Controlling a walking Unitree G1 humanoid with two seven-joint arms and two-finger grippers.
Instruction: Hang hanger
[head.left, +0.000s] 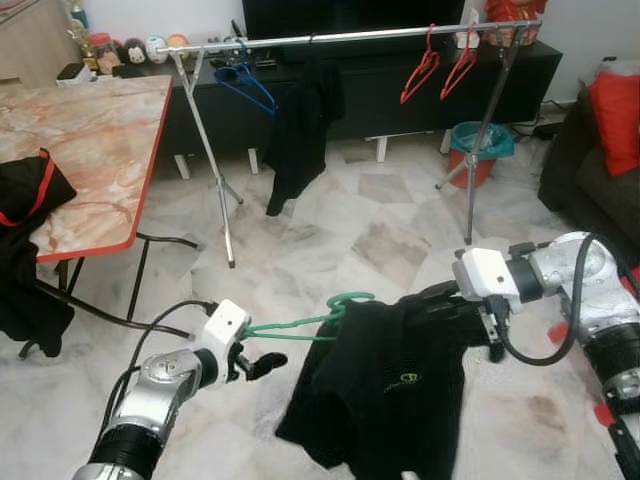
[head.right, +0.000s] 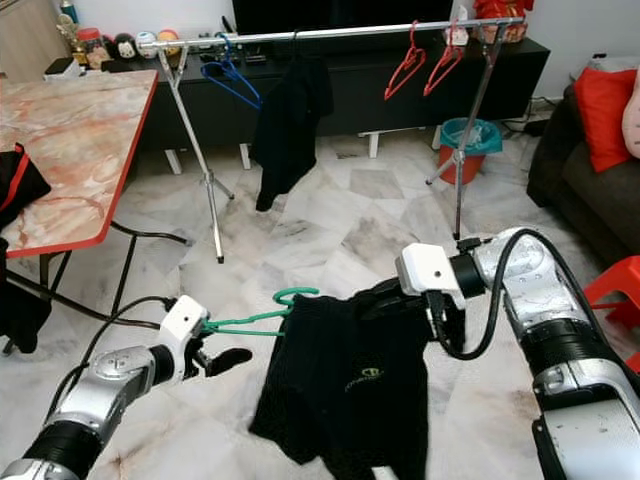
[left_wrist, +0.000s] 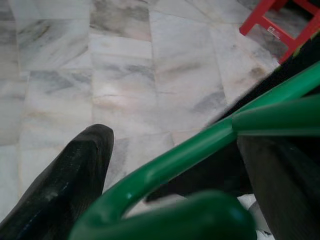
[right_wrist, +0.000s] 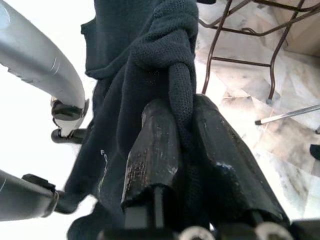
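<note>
A green hanger (head.left: 300, 325) carries a black shirt (head.left: 390, 390) low over the marble floor, between my two arms. My left gripper (head.left: 255, 362) is shut on the hanger's left end; in the left wrist view the green bar (left_wrist: 200, 150) runs between the black fingers (left_wrist: 65, 185). My right gripper (head.left: 493, 335) is shut on the shirt's right shoulder, and the fingers (right_wrist: 155, 160) pinch a fold of dark fabric (right_wrist: 180, 110). The hanger's hook (head.left: 350, 298) points toward the clothes rail (head.left: 350, 37), which stands well ahead.
The rail holds a blue hanger (head.left: 245, 85), a black garment (head.left: 300, 130) and two red hangers (head.left: 420, 70). A marble-top table (head.left: 90, 150) with dark clothes stands at left. A red bin (head.left: 480, 150), a sofa (head.left: 590, 170) and a red stool (head.right: 615, 290) are at right.
</note>
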